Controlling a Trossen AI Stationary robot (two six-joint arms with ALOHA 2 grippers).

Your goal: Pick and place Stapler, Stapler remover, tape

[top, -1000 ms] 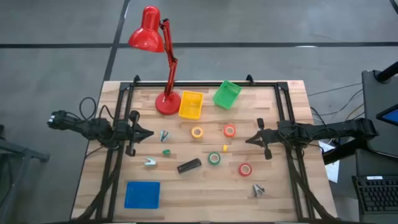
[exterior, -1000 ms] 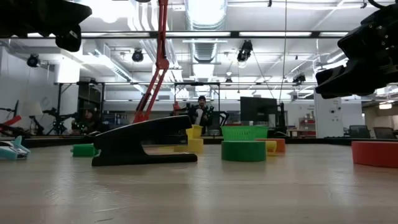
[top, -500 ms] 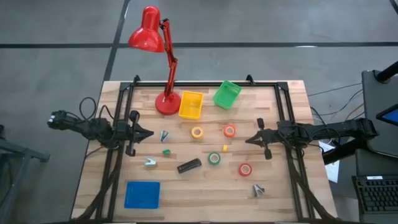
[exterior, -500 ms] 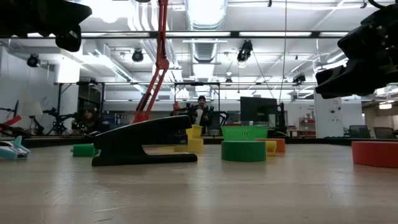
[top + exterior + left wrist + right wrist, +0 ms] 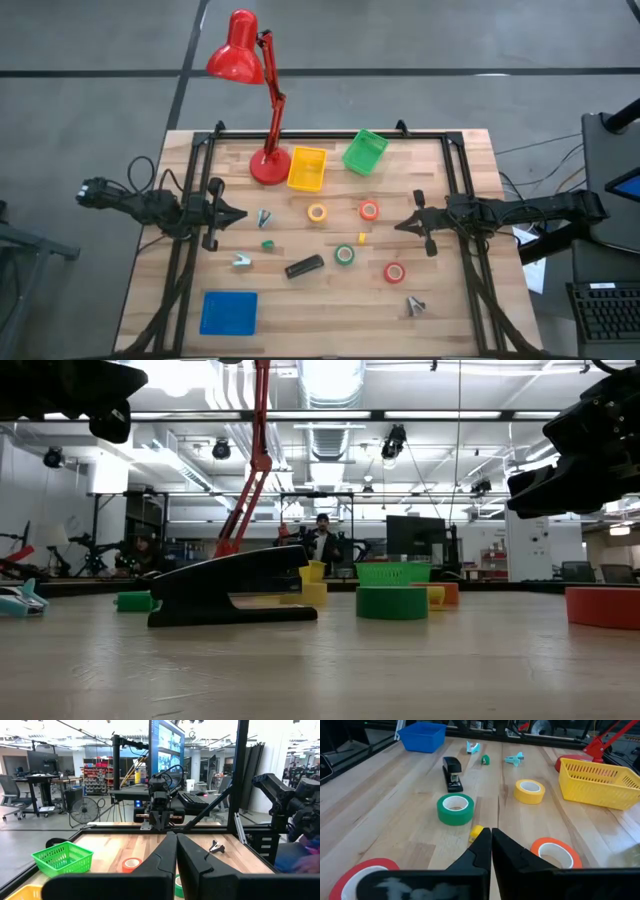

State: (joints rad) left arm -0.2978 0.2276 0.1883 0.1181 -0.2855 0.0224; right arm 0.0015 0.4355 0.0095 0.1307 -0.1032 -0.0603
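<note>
Nothing lifted yet — this looks like the very start. The left gripper (image 5: 238, 214) hangs at the table's (image 5: 455, 310) left edge, fingers pressed together on nothing; the right gripper (image 5: 402, 224) mirrors it at the right edge, fingers together too. The stapler (image 5: 304, 266) lies flat mid-table, just beside the green tape roll (image 5: 345, 255), well apart from both arms. Next move, I'd judge: 1 arm spreads its fingers and reaches in — squarely across that narrow black body.
</note>
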